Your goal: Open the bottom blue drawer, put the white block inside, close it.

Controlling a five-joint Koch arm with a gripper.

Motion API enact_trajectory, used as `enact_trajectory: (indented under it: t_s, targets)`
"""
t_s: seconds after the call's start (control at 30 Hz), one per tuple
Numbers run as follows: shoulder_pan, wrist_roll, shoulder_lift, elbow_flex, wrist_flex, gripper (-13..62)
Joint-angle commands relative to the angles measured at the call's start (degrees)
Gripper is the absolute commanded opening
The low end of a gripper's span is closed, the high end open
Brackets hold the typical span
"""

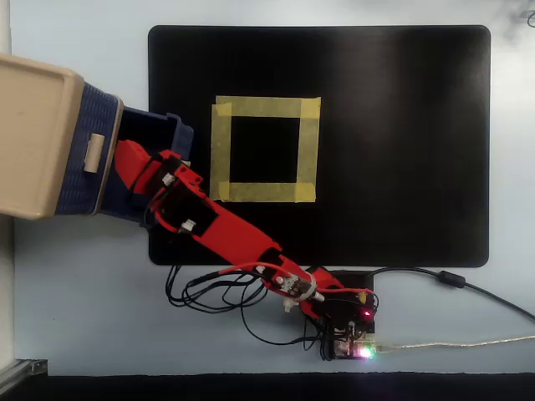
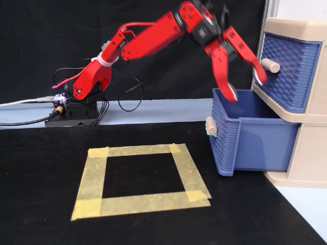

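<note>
Two blue drawers sit in the beige cabinet, and the bottom blue drawer stands pulled well out toward the black mat, its deep blue inside open to the top — most likely so that something can be dropped in from above. The upper blue drawer is pushed in, its small beige handle pointing outward; the bottom one's handle faces the yellow tape square, which is empty in both views.

The red arm reaches from its base at the back of the counter up and across, then bends down at the wrist so that the fingers hang just above the open drawer's mouth. In the overhead view the fingers lie over the drawer's interior, close under the cabinet's front. They are spread apart, tips well separated, and nothing shows between them.

No white block can be seen in either view: not on the mat, not in the tape square, not in the fingers. The drawer's floor is hidden by its walls and by the arm, so the block may already lie inside — that is a guess. If so, closing the drawer remains.
</note>
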Motion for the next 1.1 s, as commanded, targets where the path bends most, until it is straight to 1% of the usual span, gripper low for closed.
enact_trajectory:
  t_s: [0.0, 0.03, 0.1, 0.3, 0.37, 0.5, 0.63, 0.83, 1.07]
  targets:
    - [-0.3, -1.3, 9.2, -1.4, 10.9, 33.4]
    - [-0.3, -0.3, 12.1, -1.1, 19.6, 33.4]
    - [0.4, 3.9, 14.0, 0.5, 28.9, 33.4]
    - [1.6, 15.5, 13.6, 17.8, 25.8, 33.5]
    - [1.6, 17.5, 10.6, 20.4, 22.5, 33.5]
    - [1.1, 17.8, 3.2, 19.2, 15.6, 33.6]
    - [-0.1, 17.1, -1.2, 14.9, 5.4, 33.6]
    - [-2.0, 9.5, -6.5, 5.8, -9.8, 34.0]
    - [-4.7, 4.0, -10.2, 3.6, -13.2, 34.0]
